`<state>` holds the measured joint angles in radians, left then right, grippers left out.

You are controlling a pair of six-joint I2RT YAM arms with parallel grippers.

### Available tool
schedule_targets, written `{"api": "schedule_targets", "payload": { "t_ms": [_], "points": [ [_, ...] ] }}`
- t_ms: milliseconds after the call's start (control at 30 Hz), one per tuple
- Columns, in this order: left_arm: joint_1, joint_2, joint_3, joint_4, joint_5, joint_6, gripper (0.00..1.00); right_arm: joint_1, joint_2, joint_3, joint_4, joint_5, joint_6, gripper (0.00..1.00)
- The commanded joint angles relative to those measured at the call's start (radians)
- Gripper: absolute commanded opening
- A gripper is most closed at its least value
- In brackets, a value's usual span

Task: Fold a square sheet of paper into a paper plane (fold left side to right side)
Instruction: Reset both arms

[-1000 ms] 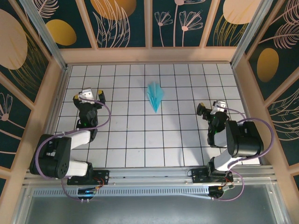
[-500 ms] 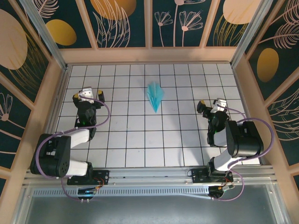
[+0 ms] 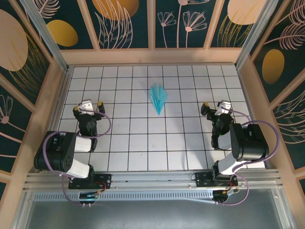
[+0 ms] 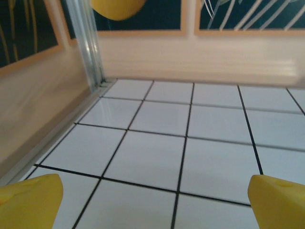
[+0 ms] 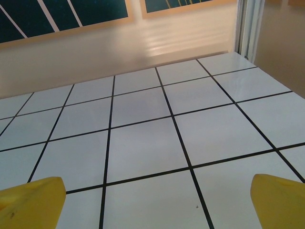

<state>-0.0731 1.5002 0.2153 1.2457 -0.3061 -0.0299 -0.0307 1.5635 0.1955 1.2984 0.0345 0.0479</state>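
Observation:
The turquoise-blue paper plane (image 3: 157, 98) lies folded on the white tiled table, back of centre, its point toward the arms. My left gripper (image 3: 87, 105) is far to its left, open, its yellow fingertips (image 4: 29, 200) wide apart over bare tiles. On the plane's right my right gripper (image 3: 217, 107) is also open and empty, with yellow fingertips (image 5: 279, 200) spread at the lower corners of the right wrist view. Neither gripper touches the plane.
A wooden wall (image 3: 152, 56) runs along the back, with wooden side walls (image 3: 53, 95) left and right. A metal post (image 4: 88, 45) stands in the back left corner. Bare tiles (image 3: 152, 138) stretch between the two arms.
The left arm has drawn back toward its base, its gripper moving nearer the front. The right arm and the plane have stayed in place.

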Motion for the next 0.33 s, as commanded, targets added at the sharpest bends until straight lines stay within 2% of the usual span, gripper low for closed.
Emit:
{"api": "schedule_targets", "payload": {
  "t_ms": [0, 300],
  "points": [
    [0.016, 0.011, -0.002, 0.063, 0.028, -0.044, 0.99, 0.010, 0.000, 0.018, 0.036, 0.002, -0.028, 0.99],
    [0.018, 0.023, 0.000, 0.079, 0.021, -0.044, 0.99, 0.008, 0.000, 0.020, 0.033, -0.001, -0.027, 0.99]
  ]
}}
